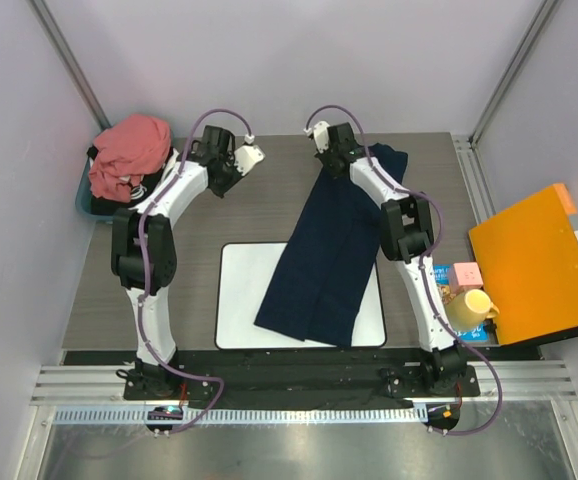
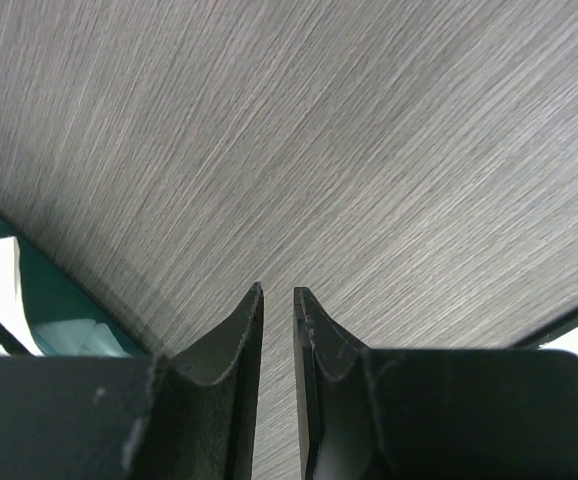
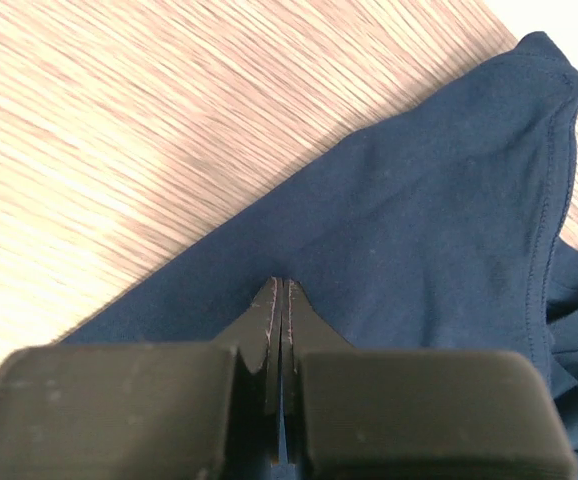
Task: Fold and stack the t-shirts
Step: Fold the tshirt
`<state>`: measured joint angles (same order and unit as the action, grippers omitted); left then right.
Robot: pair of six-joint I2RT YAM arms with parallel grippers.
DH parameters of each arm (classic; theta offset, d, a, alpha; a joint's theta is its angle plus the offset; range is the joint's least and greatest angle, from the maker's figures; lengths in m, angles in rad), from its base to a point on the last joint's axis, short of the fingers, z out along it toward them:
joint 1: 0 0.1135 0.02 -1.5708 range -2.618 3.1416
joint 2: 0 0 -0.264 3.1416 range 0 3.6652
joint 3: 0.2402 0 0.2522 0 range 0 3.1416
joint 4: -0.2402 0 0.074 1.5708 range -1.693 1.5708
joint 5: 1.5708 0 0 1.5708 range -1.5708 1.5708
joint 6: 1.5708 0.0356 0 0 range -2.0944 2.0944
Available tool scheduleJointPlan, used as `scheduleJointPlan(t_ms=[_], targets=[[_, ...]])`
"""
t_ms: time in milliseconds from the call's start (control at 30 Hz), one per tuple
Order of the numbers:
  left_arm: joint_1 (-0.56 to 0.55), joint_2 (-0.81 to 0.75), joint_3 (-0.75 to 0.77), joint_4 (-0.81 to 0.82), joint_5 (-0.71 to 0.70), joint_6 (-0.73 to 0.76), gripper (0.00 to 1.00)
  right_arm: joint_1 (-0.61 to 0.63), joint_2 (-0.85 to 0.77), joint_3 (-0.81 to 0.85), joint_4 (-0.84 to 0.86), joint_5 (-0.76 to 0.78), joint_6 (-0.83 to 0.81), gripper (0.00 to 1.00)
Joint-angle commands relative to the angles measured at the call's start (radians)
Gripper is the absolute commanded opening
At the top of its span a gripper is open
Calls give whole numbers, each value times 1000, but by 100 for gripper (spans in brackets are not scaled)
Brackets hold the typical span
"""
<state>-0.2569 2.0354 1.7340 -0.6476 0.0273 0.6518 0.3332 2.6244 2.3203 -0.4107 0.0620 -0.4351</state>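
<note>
The navy t-shirt (image 1: pixel 329 250) lies as a long folded strip, slanting from the far right of the table down across the white mat (image 1: pixel 241 300). My right gripper (image 1: pixel 329 168) is at the strip's far left edge. In the right wrist view it (image 3: pixel 281 285) is shut on the navy t-shirt (image 3: pixel 439 200), and the cloth puckers at its tips. The salmon-pink t-shirt (image 1: pixel 129 150) is heaped in a teal bin (image 1: pixel 87 205) at the far left. My left gripper (image 1: pixel 233 170) hangs beside that bin. Its fingers (image 2: pixel 277 292) stand a narrow gap apart over bare table, holding nothing.
An orange panel (image 1: pixel 534 265) lies tilted at the right edge of the table. A yellow cup (image 1: pixel 472 305) and a pink box (image 1: pixel 466 273) sit beside the right arm. The teal bin's corner (image 2: pixel 59 305) shows at the left of the left wrist view.
</note>
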Motion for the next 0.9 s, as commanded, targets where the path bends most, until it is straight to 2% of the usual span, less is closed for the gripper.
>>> scheduleJointPlan(t_ms=[0,200,367,467,567,600,667,700,733,867], targets=[[2,9,42,25,-18,16,18,44,42,34,-7,-125,-7,1],[5,39,48,66,-122,-39,17,93,57,33,12,-289,-66,1],[10,45,10,135,-200,-93,15,133,63,19,107,-317,-122,1],[15,39,-27,184,-253,-118,15,138,65,1,202,-271,-113,1],[18,22,-65,220,-265,-132,16,135,43,-28,318,-162,-85,26],[19,14,-86,229,-260,-133,17,127,-4,-47,343,-147,-86,43],[18,-7,-109,259,-239,-123,19,115,-71,-146,438,-133,-82,53],[19,-15,-129,270,-228,-116,20,100,-169,-195,472,-142,-83,65],[18,-24,-139,290,-218,-107,25,93,-217,-296,530,-151,-88,69],[15,-81,-165,325,-147,-55,29,76,-472,-513,518,-259,-170,81]])
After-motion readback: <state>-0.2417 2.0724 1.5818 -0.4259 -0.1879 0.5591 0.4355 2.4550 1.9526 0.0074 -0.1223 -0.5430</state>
